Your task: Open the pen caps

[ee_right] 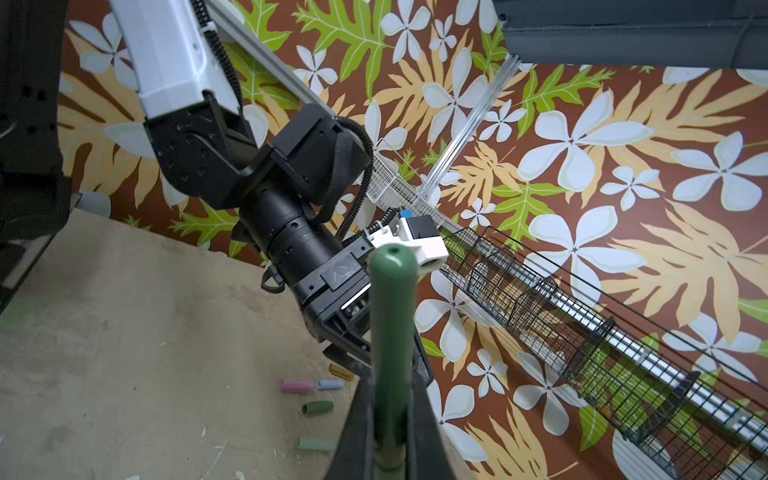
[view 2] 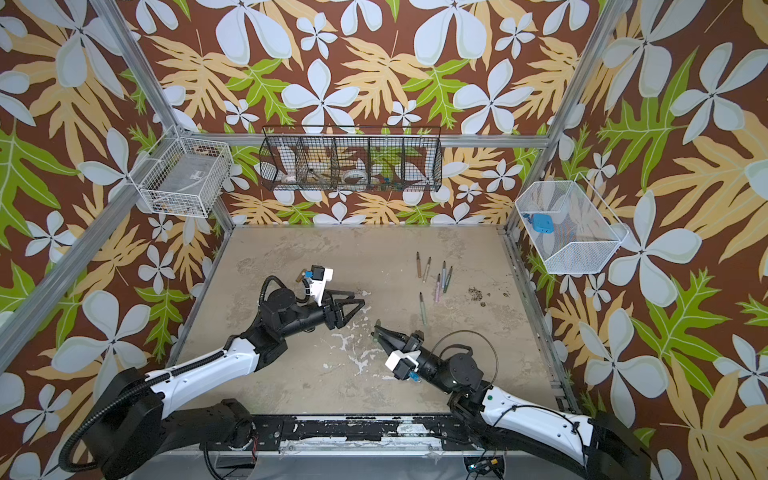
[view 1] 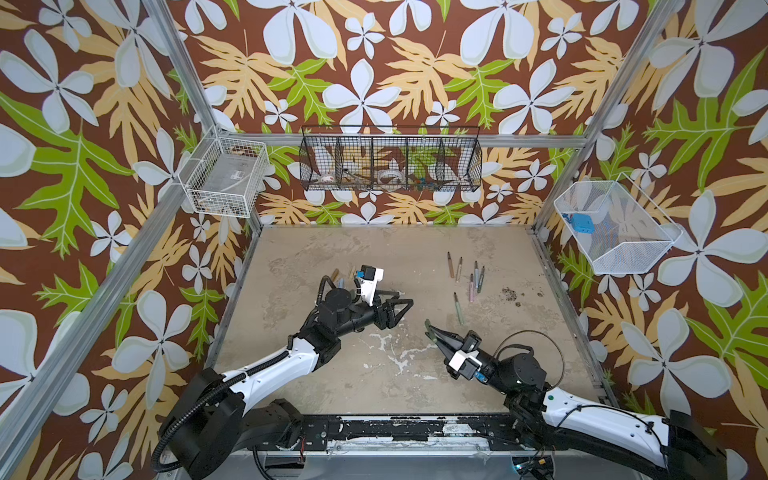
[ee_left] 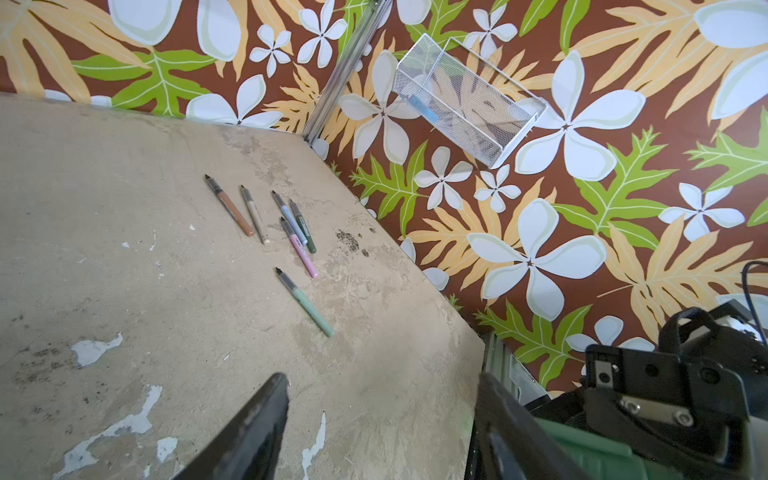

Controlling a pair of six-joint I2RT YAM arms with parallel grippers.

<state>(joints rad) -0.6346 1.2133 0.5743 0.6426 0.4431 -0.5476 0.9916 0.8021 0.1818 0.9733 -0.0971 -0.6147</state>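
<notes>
My right gripper (view 1: 431,331) is shut on a dark green pen (ee_right: 392,332) whose rounded capped end sticks out past the fingertips. Facing it, a short way apart, my left gripper (view 1: 405,302) stands open above the table with nothing between its fingers (ee_left: 266,419). Several uncapped pens lie at the right rear: brown (ee_left: 230,206), beige (ee_left: 254,215), light blue (ee_left: 289,217), green (ee_left: 303,226), pink (ee_left: 299,247) and mint (ee_left: 305,302). Loose pen caps lie under the left arm: pink (ee_right: 297,385), light blue (ee_right: 330,384), brown (ee_right: 340,371), dark green (ee_right: 318,407), light green (ee_right: 316,444).
A black wire basket (view 1: 390,164) hangs on the back wall. A white wire basket (view 1: 226,176) is at the left corner and a white mesh basket (view 1: 615,226) on the right wall. Dark specks (view 1: 509,294) mark the worn table (view 1: 374,257).
</notes>
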